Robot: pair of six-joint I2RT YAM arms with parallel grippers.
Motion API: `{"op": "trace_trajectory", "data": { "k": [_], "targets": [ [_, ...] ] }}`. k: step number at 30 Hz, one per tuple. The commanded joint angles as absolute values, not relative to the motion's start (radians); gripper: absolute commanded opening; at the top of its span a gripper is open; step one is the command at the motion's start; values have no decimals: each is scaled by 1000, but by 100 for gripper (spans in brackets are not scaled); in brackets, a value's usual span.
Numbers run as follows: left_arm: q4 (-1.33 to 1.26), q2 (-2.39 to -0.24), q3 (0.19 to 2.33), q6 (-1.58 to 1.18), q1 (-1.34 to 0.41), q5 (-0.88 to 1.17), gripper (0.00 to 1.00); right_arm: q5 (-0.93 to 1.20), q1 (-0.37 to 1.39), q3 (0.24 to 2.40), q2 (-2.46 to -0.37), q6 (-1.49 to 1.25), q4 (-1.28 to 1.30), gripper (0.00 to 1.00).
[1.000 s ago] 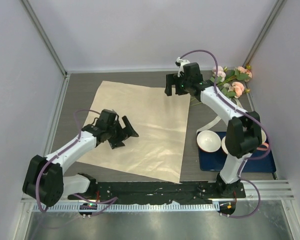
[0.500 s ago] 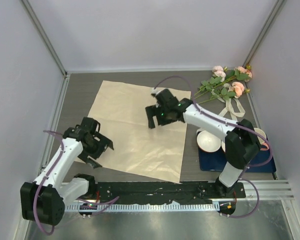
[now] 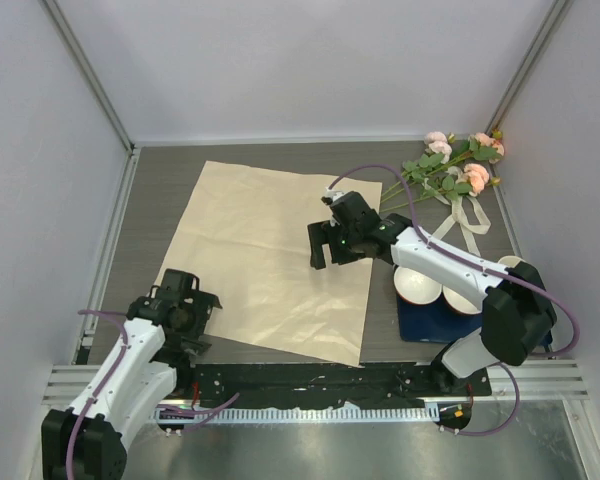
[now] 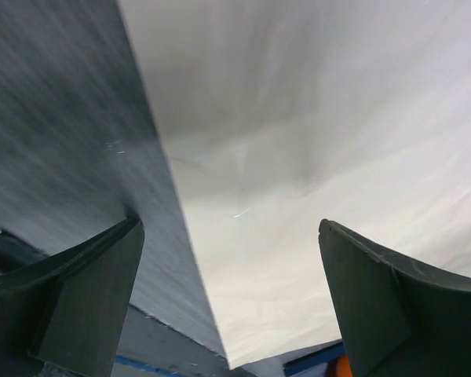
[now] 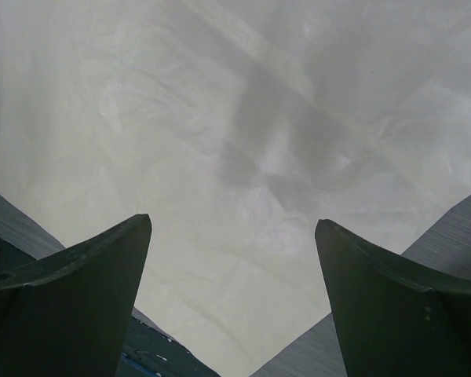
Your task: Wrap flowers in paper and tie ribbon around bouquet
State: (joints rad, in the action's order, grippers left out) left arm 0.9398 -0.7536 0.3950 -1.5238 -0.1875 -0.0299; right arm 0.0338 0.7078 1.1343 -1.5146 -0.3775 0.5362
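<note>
The paper (image 3: 265, 255) lies flat on the table with its pale beige face up. The flowers (image 3: 452, 165), pink blooms on green stems, lie at the far right corner. The cream ribbon (image 3: 463, 214) trails just in front of their stems. My right gripper (image 3: 325, 250) hangs open over the right part of the sheet, and only crinkled paper (image 5: 220, 118) shows between its fingers (image 5: 86, 283). My left gripper (image 3: 204, 320) is open and empty at the sheet's near left edge. There the paper (image 4: 322, 149) meets the grey table (image 4: 55, 118).
Two white bowls (image 3: 418, 283) stand on a dark blue mat (image 3: 450, 322) at the near right, beside the right arm. Grey walls close in the table on the left, far and right sides. A black rail (image 3: 310, 380) runs along the near edge.
My right gripper has swung from beside the flowers to over the paper's right part, empty. My left arm has drawn back off the sheet toward the near left edge.
</note>
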Motion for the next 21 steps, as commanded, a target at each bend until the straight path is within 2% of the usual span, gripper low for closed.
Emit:
{"op": "trace_trajectory", "data": {
  "k": [1, 5, 11, 13, 15, 16, 17, 21],
  "targets": [
    [680, -843, 345, -1626, -183, -143, 100, 14, 715, 1094, -1427, -388, 494, 93],
    [592, -952, 345, -1632, -152, -230, 100, 3, 710, 1048, -1373, -387, 494, 94],
    [480, -1109, 477, -1484, 147, -218, 99, -57, 686, 997, -1354, -413, 508, 96],
    [405, -1247, 582, -1409, 225, -213, 100, -93, 672, 989, -1370, -462, 506, 96],
    [435, -1363, 711, -1299, 265, -221, 100, -78, 617, 986, -1388, -512, 496, 98],
    [463, -1475, 867, -1235, 274, -213, 100, -45, 580, 988, -1413, -518, 491, 98],
    [574, -1509, 944, -1194, 275, -215, 100, -14, 504, 991, -1428, -522, 479, 98],
    [632, -1416, 1043, -1071, 177, -281, 100, 150, 292, 1003, -1492, -545, 369, 98]
  ]
}}
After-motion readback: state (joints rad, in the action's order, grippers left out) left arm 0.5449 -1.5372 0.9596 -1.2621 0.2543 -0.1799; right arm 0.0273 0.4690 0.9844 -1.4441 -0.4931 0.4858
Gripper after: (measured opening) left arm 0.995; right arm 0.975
